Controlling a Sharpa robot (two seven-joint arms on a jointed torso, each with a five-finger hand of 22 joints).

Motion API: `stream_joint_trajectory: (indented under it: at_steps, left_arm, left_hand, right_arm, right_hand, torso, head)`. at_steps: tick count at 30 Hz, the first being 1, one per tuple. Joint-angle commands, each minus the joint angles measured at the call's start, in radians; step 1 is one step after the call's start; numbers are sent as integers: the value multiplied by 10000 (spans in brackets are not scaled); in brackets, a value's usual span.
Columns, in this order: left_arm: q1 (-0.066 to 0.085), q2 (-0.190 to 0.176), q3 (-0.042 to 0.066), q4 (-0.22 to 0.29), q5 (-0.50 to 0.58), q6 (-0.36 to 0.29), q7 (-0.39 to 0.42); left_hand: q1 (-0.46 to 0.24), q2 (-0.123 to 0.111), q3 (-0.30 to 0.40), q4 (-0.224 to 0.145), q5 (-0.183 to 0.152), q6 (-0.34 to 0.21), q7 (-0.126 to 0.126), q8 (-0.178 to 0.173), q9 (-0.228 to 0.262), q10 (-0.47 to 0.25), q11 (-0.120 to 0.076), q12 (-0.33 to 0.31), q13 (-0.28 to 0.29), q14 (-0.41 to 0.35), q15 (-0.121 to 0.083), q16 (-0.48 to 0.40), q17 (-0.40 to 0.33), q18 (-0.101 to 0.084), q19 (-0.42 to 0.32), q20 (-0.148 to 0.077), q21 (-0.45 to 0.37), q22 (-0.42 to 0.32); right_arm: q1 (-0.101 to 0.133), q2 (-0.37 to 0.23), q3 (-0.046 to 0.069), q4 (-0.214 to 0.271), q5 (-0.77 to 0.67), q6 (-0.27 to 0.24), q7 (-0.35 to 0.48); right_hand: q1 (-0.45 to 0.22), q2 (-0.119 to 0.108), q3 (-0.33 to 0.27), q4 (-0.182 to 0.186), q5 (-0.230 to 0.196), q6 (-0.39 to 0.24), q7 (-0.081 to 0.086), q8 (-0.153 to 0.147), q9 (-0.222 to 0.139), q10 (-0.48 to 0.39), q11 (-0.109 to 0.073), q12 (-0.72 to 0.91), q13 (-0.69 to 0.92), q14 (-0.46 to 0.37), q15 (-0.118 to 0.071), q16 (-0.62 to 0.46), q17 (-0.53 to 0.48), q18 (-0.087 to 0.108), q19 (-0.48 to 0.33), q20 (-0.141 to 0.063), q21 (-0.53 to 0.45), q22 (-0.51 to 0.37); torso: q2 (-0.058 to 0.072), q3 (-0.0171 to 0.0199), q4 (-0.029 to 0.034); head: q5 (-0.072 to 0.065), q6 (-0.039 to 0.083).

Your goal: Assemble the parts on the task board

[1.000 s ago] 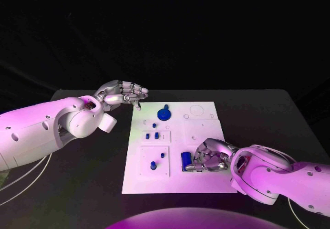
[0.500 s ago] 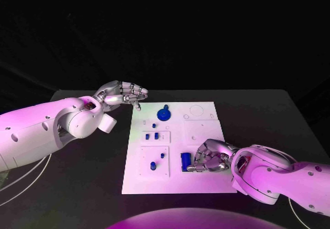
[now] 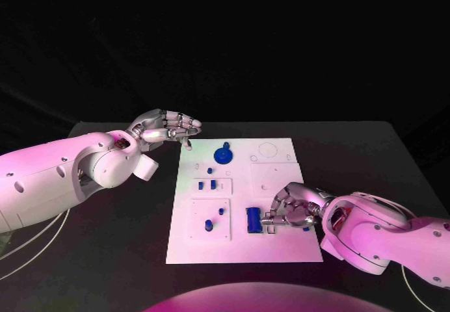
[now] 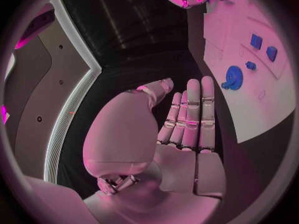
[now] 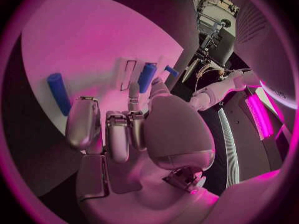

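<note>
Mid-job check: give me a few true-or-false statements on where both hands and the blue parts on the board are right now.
1. The right hand is over the near right part of the white board. True.
2. The left hand is holding the blue gear. False: it hangs off the board's far left corner, holding nothing, and the gear lies on the board.
3. A blue cylinder lies on the board just beside the right hand. True.
4. The blue cylinder is lifted clear of the board. False: it lies flat on the board.
5. The gear sits on the far half of the board. True.
</note>
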Motion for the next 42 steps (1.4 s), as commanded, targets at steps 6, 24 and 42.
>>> stream_joint_trajectory:
  at_steps: [6,24,42]
  left_arm:
    - [4,41,-3,9,23,-28,295]
    - [-13,156,-59,-70,61,-119,432]
    - [-14,150,-67,-61,64,-80,358]
  left_hand:
    - [-13,-9,39,45,35,-62,398,60,-10,-51,27,66,-12,-69,1,75,-13,139,-44,8,-44,-14]
    - [-26,-15,34,56,30,-58,398,79,-10,-35,26,93,-9,-70,3,81,-13,138,-43,10,-44,-15]
    - [-32,-20,35,63,27,-62,397,96,-12,-33,25,116,-10,-70,2,89,-13,138,-42,10,-45,-16]
  right_arm:
    - [713,-749,16,67,1079,-717,662]
    - [293,-2000,-120,-57,-1048,2,8]
    - [-236,-1772,-154,-114,-1802,56,-519]
  right_hand:
    - [763,32,97,-62,-12,-787,322,-561,-173,718,295,-133,2055,1005,172,-22,2444,-150,-29,94,-266,1042]
    - [1127,-39,67,-39,-17,-387,331,-826,-212,526,336,-505,1800,947,243,-110,2175,-73,-133,219,-646,938]
    - [940,-138,-28,-13,-19,-314,306,-851,-182,505,305,-563,1763,948,206,-111,2183,-73,-134,184,-671,933]
  torso:
    - [-23,-15,-2]
    - [-107,-38,-48]
    - [-100,-38,-33]
  head:
    - [-73,-28]
    - [-372,-69]
    - [-431,-123]
